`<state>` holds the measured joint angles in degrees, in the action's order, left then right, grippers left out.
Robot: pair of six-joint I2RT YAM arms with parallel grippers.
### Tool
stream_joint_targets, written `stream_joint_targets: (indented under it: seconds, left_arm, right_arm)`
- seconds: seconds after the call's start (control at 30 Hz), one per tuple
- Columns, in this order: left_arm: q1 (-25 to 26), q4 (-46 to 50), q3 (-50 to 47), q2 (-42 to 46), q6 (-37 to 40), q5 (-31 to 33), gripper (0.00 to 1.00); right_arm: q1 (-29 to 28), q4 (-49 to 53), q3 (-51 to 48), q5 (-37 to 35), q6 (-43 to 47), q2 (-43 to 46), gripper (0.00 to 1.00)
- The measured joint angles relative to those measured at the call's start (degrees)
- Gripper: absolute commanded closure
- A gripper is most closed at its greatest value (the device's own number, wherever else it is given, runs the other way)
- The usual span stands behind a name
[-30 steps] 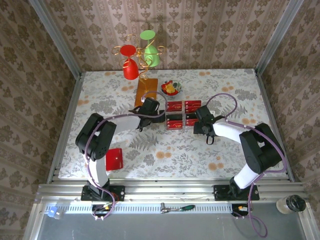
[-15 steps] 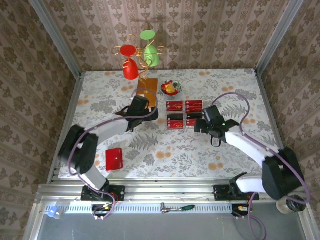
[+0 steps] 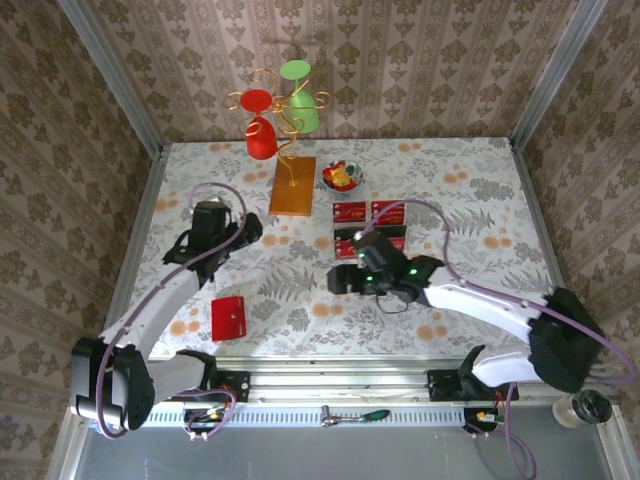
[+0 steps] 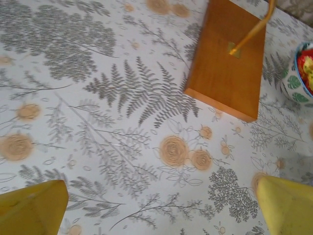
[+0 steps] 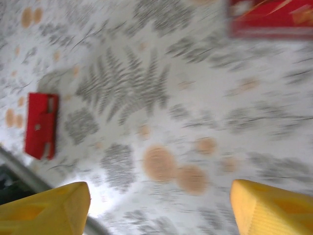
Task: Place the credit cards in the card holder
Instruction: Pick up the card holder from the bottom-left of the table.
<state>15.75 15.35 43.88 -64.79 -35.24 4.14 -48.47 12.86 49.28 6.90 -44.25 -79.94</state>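
Yellow-tipped left pincer, right pincer wide, empty; both withdrawn from credit cards.

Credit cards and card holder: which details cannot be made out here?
Top external: right arm covers part of the near credit cards; lettering too small.
Right wrist: motion blur; one card cut by the top edge.
Right wrist: card holder blurred, open or folded unclear.
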Motion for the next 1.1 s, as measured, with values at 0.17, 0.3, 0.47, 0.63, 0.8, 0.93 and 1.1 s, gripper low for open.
stream_joint_targets:
  seconds: [0.17, 0.3, 0.47, 0.63, 0.8, 0.93, 1.1]
  left_arm:
    - [-4.7, 2.9, 0.0, 2.0, -0.1, -2.0, 0.0]
    - [-6.8, 4.0, -0.4, 4.2, -0.1, -3.2, 0.0]
    - [-8.8, 5.1, -1.3, 6.6, -0.1, -4.6, 0.0]
    - [-9.9, 5.2, -2.0, 6.8, 0.1, -6.2, 0.0]
    - [-10.4, 5.2, -2.4, 6.8, 0.1, -7.6, 0.0]
    - [-10.6, 5.2, -2.4, 6.8, 0.2, -8.3, 0.0]
    - [-10.9, 4.8, -2.7, 6.8, 0.4, -9.2, 0.0]
  right_arm:
    - [-6.1, -10.2, 5.9, 4.4, -8.0, -14.0, 0.38]
    - [-9.8, -14.7, 10.8, 6.4, -13.2, -22.8, 0.45]
    - [-12.7, -17.0, 17.7, 7.7, -16.7, -30.1, 0.5]
    - [-14.3, -19.0, 22.4, 8.6, -19.1, -34.7, 0.52]
    - [-14.7, -19.6, 24.1, 8.7, -21.0, -37.9, 0.54]
    - [-14.7, -20.1, 25.3, 8.9, -22.2, -40.1, 0.55]
    - [-14.9, -20.3, 26.9, 9.3, -23.3, -42.1, 0.55]
